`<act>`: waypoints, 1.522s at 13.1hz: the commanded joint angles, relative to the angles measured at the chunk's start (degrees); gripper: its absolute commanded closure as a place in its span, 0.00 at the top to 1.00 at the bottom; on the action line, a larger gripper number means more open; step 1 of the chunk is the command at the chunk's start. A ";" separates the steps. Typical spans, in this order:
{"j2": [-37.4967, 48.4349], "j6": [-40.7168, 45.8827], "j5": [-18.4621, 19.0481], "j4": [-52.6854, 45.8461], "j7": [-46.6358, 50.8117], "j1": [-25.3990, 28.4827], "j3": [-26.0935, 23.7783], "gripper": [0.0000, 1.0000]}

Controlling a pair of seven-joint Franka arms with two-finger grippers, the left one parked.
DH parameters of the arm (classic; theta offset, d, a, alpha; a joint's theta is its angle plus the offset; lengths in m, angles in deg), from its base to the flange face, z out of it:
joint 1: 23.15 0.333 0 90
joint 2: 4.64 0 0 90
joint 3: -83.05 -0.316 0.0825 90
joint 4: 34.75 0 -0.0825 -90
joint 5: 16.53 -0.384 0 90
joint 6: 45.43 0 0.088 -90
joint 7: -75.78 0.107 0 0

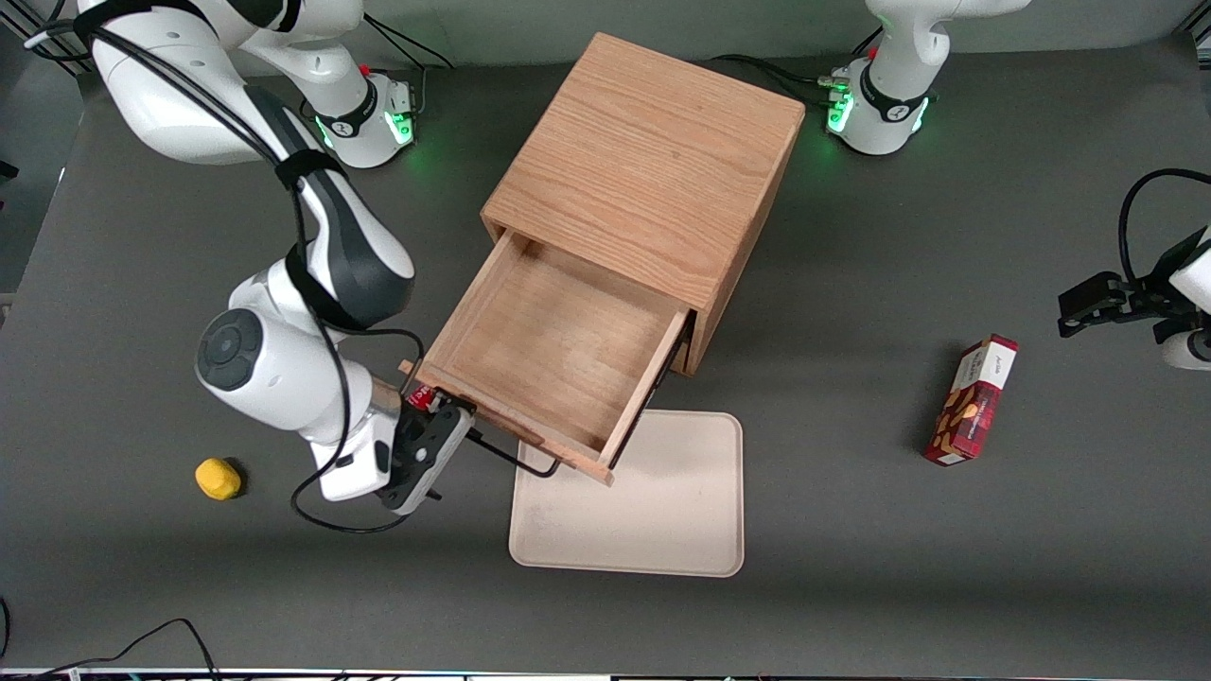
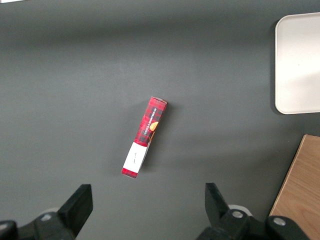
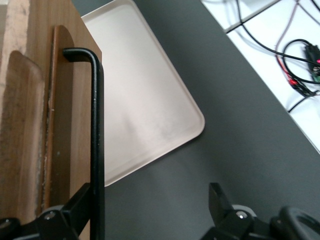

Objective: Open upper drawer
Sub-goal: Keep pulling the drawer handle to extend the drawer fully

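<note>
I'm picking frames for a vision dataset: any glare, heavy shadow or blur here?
Front view: even light, soft shadow beside the cabinet, sharp. Right wrist view: pale sheen on the tray; the handle and the gripper beside it look soft, fingers apart. Left wrist view: no glare on the tray, the snack box sharp.

Even overhead light, soft shadows, sharp focus throughout.
</note>
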 commanded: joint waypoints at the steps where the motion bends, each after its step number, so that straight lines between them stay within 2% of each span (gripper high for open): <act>1: -2.15 0.44 -2.89 -3.57 -1.14 -2.30 0.68 1.00; 4: -3.83 0.53 -4.22 -6.29 -0.79 -2.66 0.68 1.00; 9: -3.66 0.44 -4.14 -9.55 0.79 -1.52 0.76 1.00; 12: 1.43 0.09 -4.05 -8.94 0.79 3.21 6.98 1.00; 14: 3.89 -1.58 -4.48 -7.54 3.67 3.14 7.44 1.00; 17: 12.04 -1.32 -10.26 0.34 7.11 0.35 7.62 1.00; 19: 20.55 0.43 -11.25 10.17 12.71 -2.82 7.71 1.00; 20: 24.78 2.09 -11.25 14.83 18.57 -4.31 7.71 1.00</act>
